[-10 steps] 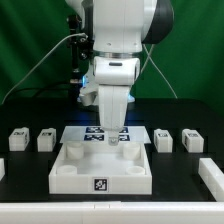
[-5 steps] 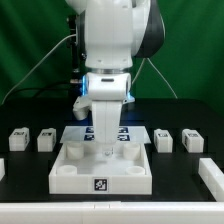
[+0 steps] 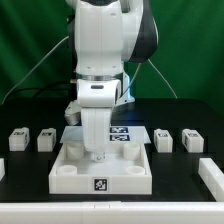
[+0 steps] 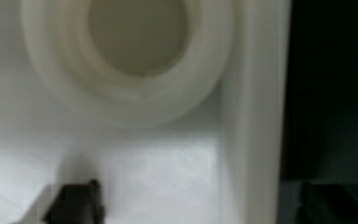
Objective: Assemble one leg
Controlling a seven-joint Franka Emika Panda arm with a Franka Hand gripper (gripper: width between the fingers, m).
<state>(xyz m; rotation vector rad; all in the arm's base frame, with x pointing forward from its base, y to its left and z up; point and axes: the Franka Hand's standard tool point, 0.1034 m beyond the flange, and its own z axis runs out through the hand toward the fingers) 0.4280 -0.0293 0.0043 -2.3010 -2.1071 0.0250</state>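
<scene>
Four small white legs stand in a row on the black table: two at the exterior view's left and two at its right. The gripper hangs low over the back middle part of the large white tray-like board, far from every leg. In the wrist view the gripper is open and holds nothing. One dark fingertip shows over the board's floor, below a round corner socket. The other fingertip is lost against the dark table beyond the board's wall.
The marker board lies just behind the tray-like board. Another white part lies at the front right, and a small white piece at the left edge. Cables hang behind the arm.
The arm has swung toward the exterior view's left and come down, from above the marker board to the back middle part of the tray-like board. The legs have not moved.
</scene>
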